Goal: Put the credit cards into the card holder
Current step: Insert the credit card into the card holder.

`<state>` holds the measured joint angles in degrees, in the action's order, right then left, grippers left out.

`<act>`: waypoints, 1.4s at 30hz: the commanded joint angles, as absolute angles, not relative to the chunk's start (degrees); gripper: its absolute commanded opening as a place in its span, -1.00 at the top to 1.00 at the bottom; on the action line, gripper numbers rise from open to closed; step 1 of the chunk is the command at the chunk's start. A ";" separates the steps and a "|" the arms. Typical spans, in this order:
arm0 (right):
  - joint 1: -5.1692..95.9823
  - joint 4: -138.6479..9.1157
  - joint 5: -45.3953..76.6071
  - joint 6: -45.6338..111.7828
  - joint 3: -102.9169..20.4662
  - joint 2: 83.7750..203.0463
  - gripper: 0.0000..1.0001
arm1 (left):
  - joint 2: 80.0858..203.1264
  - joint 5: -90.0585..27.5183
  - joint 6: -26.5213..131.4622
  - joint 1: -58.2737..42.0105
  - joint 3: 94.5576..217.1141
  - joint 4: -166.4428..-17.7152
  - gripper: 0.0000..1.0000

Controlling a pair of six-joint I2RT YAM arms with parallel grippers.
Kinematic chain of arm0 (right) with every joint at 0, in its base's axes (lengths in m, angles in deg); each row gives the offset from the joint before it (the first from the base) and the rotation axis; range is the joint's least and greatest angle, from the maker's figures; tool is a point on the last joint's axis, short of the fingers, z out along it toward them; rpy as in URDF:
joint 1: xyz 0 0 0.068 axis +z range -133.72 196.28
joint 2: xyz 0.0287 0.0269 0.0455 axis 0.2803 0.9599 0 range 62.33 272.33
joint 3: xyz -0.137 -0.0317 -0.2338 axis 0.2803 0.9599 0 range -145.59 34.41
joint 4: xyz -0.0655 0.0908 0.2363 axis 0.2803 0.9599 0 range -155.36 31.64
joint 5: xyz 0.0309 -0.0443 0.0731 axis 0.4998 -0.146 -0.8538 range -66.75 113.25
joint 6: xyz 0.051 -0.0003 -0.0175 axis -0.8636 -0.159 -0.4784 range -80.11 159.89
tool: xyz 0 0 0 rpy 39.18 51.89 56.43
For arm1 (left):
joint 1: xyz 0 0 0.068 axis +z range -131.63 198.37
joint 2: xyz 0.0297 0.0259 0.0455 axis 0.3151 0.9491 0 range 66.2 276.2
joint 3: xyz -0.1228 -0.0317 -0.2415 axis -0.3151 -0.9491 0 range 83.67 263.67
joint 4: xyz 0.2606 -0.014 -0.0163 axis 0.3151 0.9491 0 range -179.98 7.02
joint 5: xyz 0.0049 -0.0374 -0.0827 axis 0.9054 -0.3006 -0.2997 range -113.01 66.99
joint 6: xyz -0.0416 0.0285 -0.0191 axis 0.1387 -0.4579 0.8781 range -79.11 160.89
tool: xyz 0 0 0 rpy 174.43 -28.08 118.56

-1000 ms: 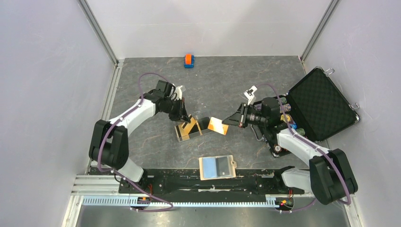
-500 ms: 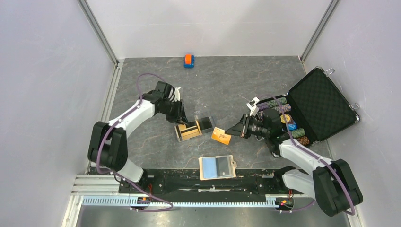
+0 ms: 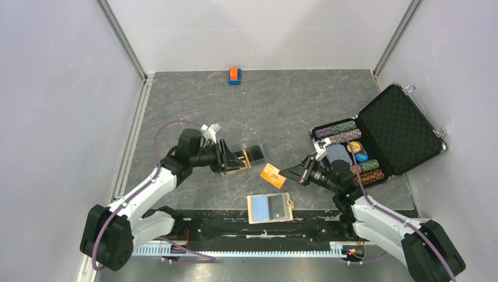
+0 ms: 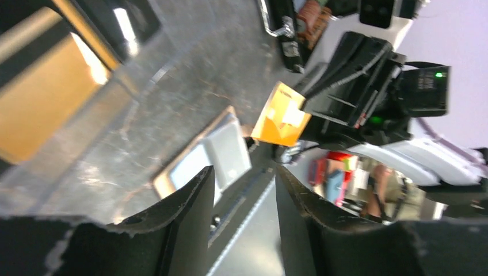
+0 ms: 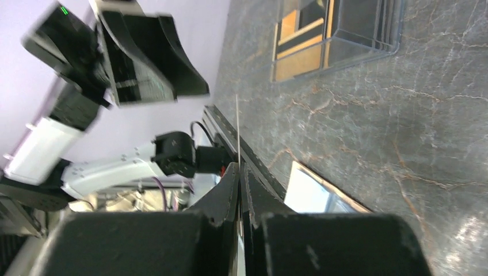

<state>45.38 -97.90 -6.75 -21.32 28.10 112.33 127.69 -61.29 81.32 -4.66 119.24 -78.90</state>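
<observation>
Reviewing top view: right gripper (image 3: pixel 288 174) is pinched shut on the orange card (image 3: pixel 271 175), which hangs tilted above the table between the clear tray (image 3: pixel 262 154) and the card holder (image 3: pixel 288 205). Holder lies flat near the front edge, tab toward the right arm; a light blue panel and a grey one show on its face, but whether those are cards already seated I cannot tell from here. Gold and black cards (image 3: pixel 236 161) sit in the tray. Left gripper (image 3: pixel 230 158) hovers at the tray's left end.

Left wrist view: left fingers (image 4: pixel 187 221) stand moderately apart with nothing between them. Orange card is seen beyond, clamped at one corner by the right arm, with the holder below it on the table.

Right wrist view: card appears edge-on as a thin pale line rising from closed pads; holder corner is low and to the right, tray farther off.

Step in hand (judgement): bringing the orange card to the left gripper for a handover. The next move calls for lining the open left fingers up with the card, closing them on it, then letting go with the right gripper. The holder may skid during the later insertion unless the free arm steadies it.
</observation>
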 commanded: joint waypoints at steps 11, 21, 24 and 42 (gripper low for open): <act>54.68 -112.45 9.76 -34.16 25.19 110.95 1.00 | 129.23 -59.83 113.78 -18.41 110.47 -119.96 -0.16; 56.40 -113.42 11.65 -34.10 23.47 111.94 1.00 | 130.54 -54.73 108.96 -20.22 113.54 -109.50 -0.05; 56.53 -112.60 12.95 -33.86 23.77 110.59 1.00 | 130.84 -53.17 108.46 -20.22 114.43 -104.56 -0.05; 56.62 -112.64 8.41 -33.66 22.51 113.00 1.00 | 134.41 -54.99 115.22 -20.22 110.89 -127.89 0.27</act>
